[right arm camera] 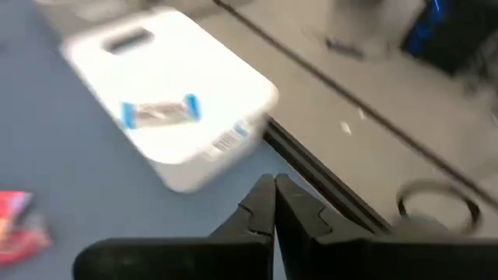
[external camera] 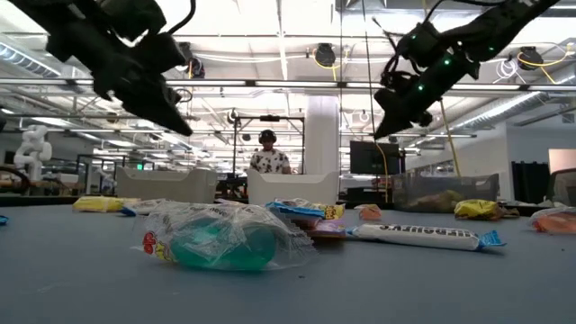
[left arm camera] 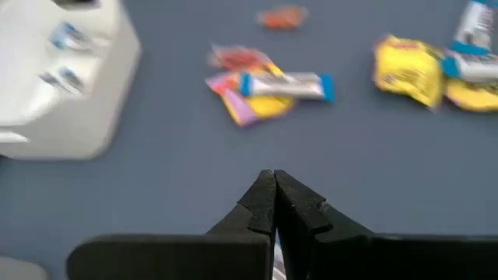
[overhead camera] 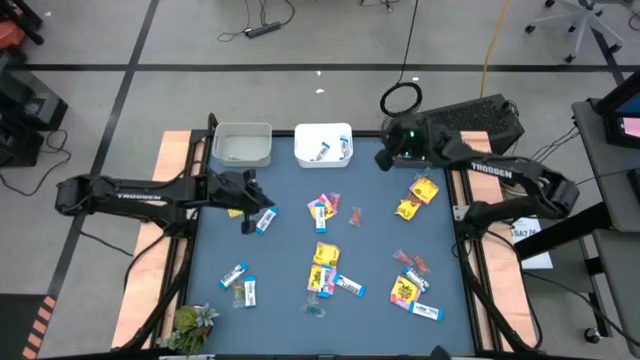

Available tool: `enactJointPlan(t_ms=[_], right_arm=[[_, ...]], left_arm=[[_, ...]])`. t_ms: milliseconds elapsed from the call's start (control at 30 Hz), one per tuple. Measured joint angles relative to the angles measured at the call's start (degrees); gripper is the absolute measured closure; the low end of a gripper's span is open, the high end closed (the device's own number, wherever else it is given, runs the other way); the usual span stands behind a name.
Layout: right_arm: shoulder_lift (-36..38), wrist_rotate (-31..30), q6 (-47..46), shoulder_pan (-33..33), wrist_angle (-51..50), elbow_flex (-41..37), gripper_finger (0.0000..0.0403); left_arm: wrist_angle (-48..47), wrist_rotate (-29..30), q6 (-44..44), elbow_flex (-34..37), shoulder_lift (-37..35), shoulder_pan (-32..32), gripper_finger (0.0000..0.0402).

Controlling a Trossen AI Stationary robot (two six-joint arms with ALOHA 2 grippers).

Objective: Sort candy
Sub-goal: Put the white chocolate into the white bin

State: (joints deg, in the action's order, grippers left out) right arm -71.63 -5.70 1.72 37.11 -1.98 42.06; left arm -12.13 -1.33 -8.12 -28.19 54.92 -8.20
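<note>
Hovering near table's back edge (overhead camera: pixel 360 134), right gripper (overhead camera: pixel 381 160) pressed together beside white bin (overhead camera: pixel 323 145); left gripper (overhead camera: pixel 252 222) closed and empty above blue-and-white bar (overhead camera: pixel 265 221).

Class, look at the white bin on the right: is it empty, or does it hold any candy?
Not empty: the right white bin holds a blue-and-white bar, visible in the high and right wrist views.
</note>
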Motion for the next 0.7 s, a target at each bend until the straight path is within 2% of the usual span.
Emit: enactJointPlan(t_ms=[200,333,533,700], right_arm=[[2.0,-0.5,-1.2,-7.3,9.8,-5.9,0.0403],[2.8,-1.2,-2.0,-12.4,12.0,-7.7,0.0403],[2.8,-7.8,-2.6,-19.3,13.5,-8.3,0.0403],[2.8,-8.2,-2.6,-22.8,15.1,-8.3,0.0403]], left_arm=[[-7.3,0.1,8.2,-1.1,0.2,7.8,0.0396],[-11.7,1.8,15.3,-1.9,0.2,13.1,0.0399],[-18.5,3.1,27.5,-2.4,0.2,19.9,0.0399],[-26.2,3.2,38.7,-2.4,0.2,25.3,0.0398]])
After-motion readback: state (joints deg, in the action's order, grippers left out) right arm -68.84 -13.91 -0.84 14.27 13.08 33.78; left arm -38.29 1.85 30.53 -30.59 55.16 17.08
